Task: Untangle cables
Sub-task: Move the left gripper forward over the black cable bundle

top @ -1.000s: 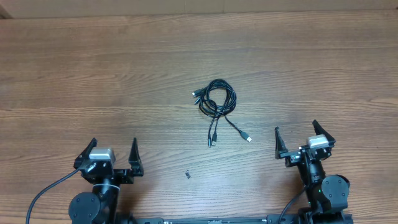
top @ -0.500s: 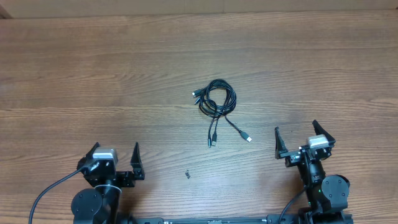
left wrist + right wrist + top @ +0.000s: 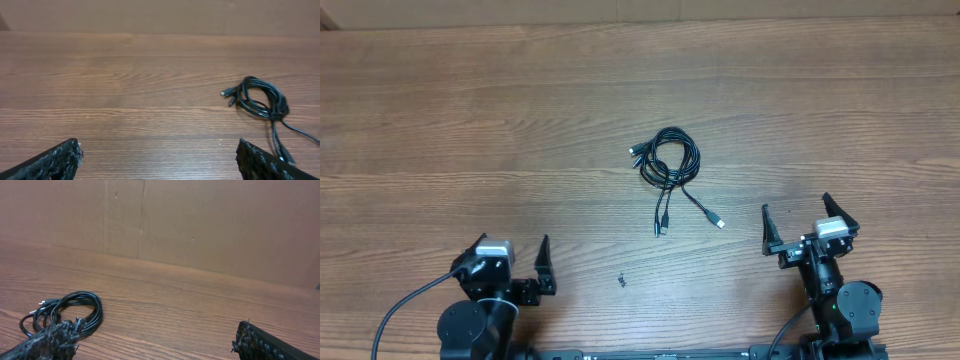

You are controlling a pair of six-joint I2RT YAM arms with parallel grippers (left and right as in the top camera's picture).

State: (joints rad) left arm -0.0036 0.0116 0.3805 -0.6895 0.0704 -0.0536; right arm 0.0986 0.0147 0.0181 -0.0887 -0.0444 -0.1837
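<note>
I saw left end effector (image 3: 510, 246) spread wide, holding nothing | right end effector (image 3: 796, 206) likewise | cables (image 3: 668, 170) lay coiled on counter (image 3: 470, 120), ahead of and between both, touching neither

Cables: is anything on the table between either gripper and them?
Nothing visible. Only bare table lies between the cables and the left gripper or right gripper. A small dark speck lies off both paths.

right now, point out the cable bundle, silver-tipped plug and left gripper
cable bundle (image 3: 670, 172), overhead view, coiled strands
silver-tipped plug (image 3: 719, 222), overhead view, metal tip
left gripper (image 3: 512, 241), overhead view, midway between fingertips
</note>
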